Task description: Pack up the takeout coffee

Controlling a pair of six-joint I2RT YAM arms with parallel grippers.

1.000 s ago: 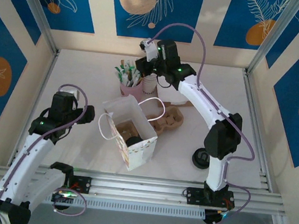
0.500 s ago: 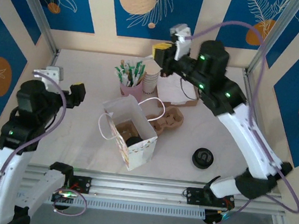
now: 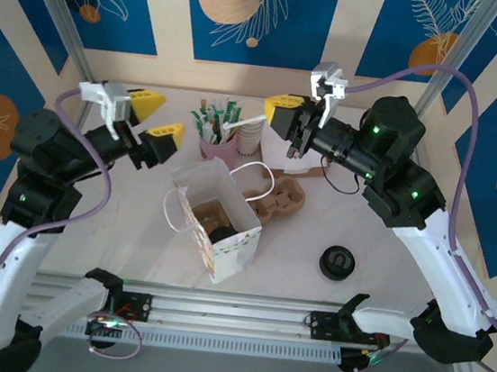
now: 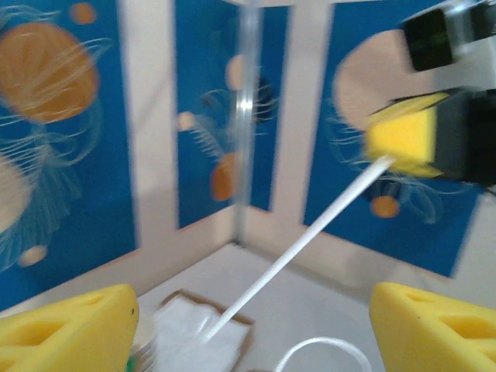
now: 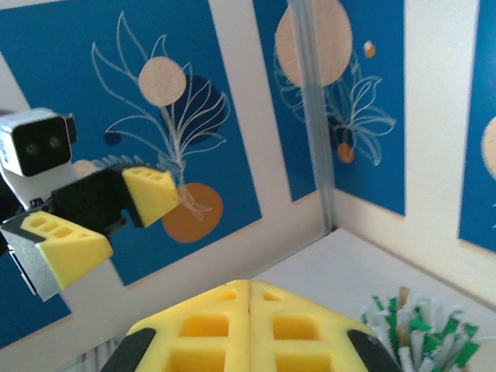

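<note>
A white paper bag (image 3: 228, 203) stands open mid-table. A dark round lid (image 3: 220, 234) shows inside it on brown card; it looks like the takeout coffee, its cup hidden by the bag walls. My left gripper (image 3: 168, 113) hangs high to the left of the bag, yellow fingers wide open and empty, as the left wrist view (image 4: 252, 310) also shows. My right gripper (image 3: 276, 110) is raised over the back of the table, shut on a thin white stick. The two grippers face each other: the left gripper (image 5: 105, 217) appears open in the right wrist view.
A brown cup carrier (image 3: 281, 197) lies right of the bag. A loose black lid (image 3: 337, 262) sits at the front right. A pink cup of straws (image 3: 216, 137), a stack of white cups (image 3: 250, 134) and napkins (image 4: 194, 333) stand at the back.
Both arms have lifted well off the table. The right gripper rose away from the white cups, staying shut. The left gripper swung up towards the middle, open.
</note>
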